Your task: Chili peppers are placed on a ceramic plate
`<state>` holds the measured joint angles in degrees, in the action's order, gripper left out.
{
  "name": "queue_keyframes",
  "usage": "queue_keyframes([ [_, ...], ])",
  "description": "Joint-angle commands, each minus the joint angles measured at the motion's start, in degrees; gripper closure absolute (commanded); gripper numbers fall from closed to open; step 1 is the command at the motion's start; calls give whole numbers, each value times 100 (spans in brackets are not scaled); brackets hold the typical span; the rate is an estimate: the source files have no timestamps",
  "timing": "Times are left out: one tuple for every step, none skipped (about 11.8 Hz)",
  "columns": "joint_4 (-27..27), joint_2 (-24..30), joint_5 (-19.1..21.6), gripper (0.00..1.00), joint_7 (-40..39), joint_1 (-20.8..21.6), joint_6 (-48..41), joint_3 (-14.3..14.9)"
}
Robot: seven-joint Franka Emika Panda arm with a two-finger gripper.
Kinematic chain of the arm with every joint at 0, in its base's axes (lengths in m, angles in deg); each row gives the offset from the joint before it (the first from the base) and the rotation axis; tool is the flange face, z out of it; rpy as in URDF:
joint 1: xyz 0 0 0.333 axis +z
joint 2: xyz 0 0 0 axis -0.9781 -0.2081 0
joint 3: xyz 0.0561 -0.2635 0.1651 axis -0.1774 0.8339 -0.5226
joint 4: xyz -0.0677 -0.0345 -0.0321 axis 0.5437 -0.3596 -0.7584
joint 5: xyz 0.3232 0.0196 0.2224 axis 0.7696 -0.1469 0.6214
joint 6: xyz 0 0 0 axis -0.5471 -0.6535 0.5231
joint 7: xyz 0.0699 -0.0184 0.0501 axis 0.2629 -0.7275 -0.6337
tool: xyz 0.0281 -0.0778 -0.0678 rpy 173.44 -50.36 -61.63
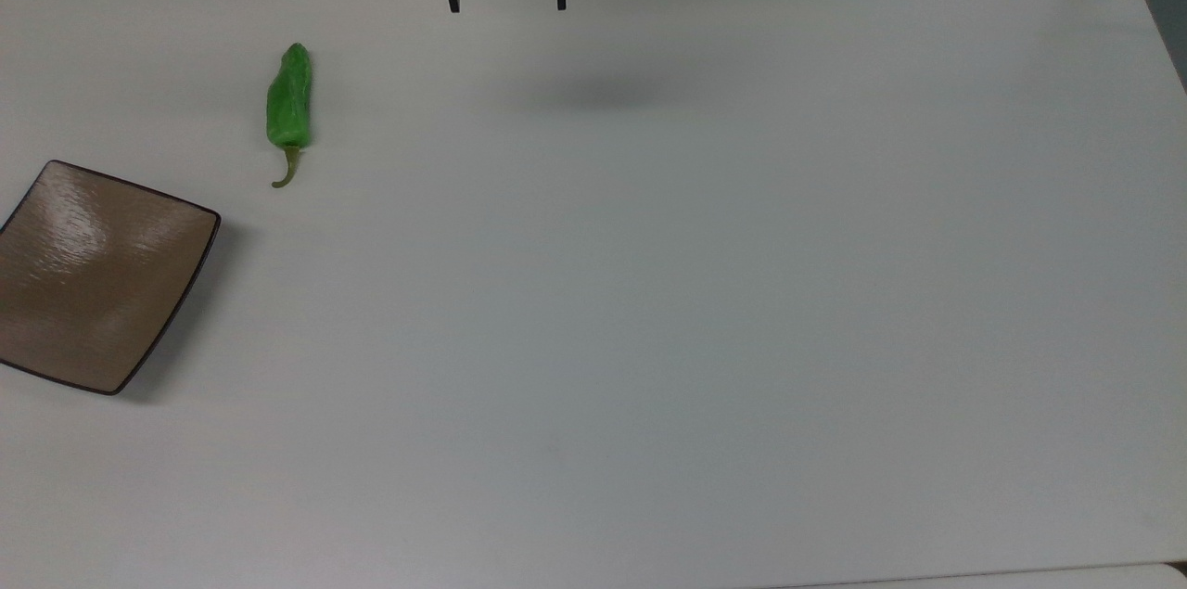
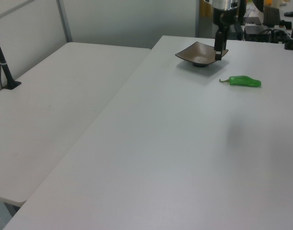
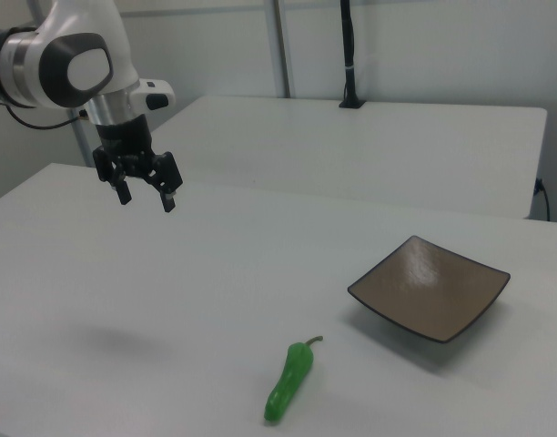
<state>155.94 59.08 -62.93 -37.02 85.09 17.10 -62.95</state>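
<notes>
On the white table: a green pepper, a brown plate, and the arm's gripper in the air above them

Table (image 1: 705, 292): white and broad; a second white table (image 2: 50, 110) stands beside it, on the left view's left.

Pepper (image 1: 288, 104): lies flat on the table, apart from the plate. In the top view it sits toward the upper left, its length running up and down, with the thin curved stem (image 1: 287, 172) at the lower end, pointing toward the plate. In the right view (image 3: 290, 381) it lies near the bottom edge, stem end up; in the left view (image 2: 245, 81) its stem points to the left view's left.

Plate (image 1: 97, 278): square, glossy brown, dark-rimmed, with nothing on it. It rests at the top view's left edge, below and to the left of the pepper — near it, not touching. In the right view (image 3: 430, 287) it sits to the right of the pepper; in the left view (image 2: 197, 52) it stands at the far end of the table.

Gripper (image 1: 506, 3): black, hanging clear of the table at the top view's upper edge, well apart from the pepper and to its right. Its two fingers (image 1: 453, 0) point down and are spread wide, with nothing between them. The right view (image 3: 145, 198) shows it raised on the white arm (image 3: 65, 64), at the right view's left.

Shadow (image 1: 603, 93): a faint dark patch on the table — below and to the right of the gripper in the top view.
</notes>
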Motion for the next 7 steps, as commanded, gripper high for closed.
queue_keyframes([
  [215, 179, 0, 0, 75, 90, 128, 75],
  [215, 179, 0, 0, 75, 90, 128, 75],
  [215, 179, 0, 0, 75, 90, 128, 75],
  [215, 179, -9, 0, 75, 47, 154, 75],
  [215, 179, -9, 0, 67, 20, 172, 75],
  [232, 179, -9, 0, 58, 20, 190, 75],
  [328, 188, -61, 0, 40, -15, 259, 75],
])
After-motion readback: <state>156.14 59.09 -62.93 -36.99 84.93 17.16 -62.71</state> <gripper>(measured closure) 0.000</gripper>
